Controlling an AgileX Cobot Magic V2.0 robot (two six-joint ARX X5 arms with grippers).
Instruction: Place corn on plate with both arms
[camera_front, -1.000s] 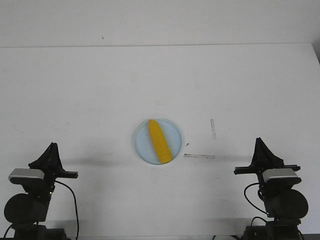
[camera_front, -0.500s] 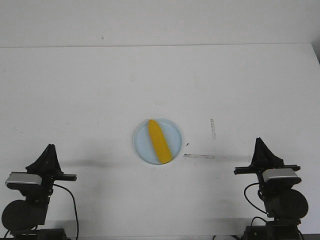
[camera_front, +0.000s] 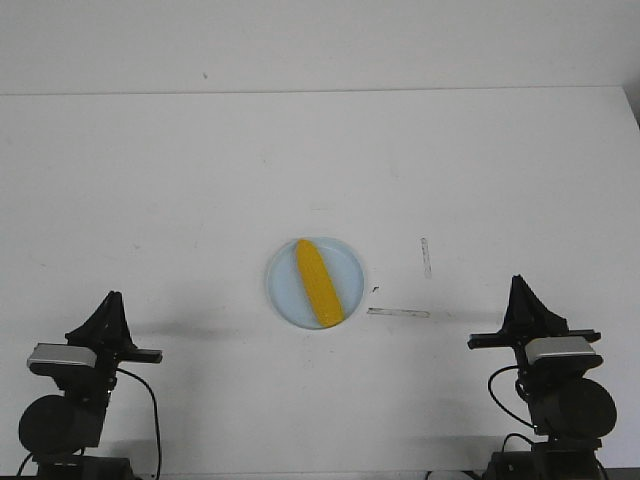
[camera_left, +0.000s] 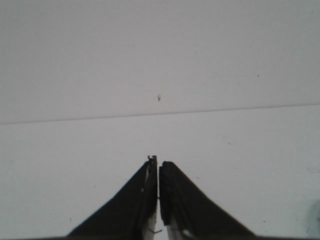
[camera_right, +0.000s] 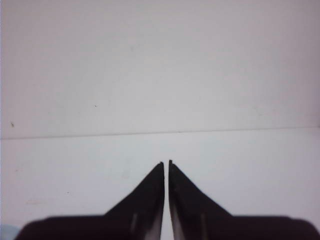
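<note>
Front view: nearest the camera, the two arms are seen folded low at the near edge of the white bench, the left gripper at the near left and the right gripper at the near right. Both are held well apart from the task's things, and nothing is carried by either. In the left wrist view the jaws of the left gripper are pressed together with only a thin slit between them, over bare bench. In the right wrist view the jaws of the right gripper are likewise drawn together and empty.

Farther out, near the middle of the bench, the plate is found, and the corn is laid across it at a slant, tapered end pointing away, its whole length kept within the rim. Two short dark marks are seen on the bench just right of the plate.

The placing is judged done: the corn is resting on the plate, released. Nothing further appears to be left.
</note>
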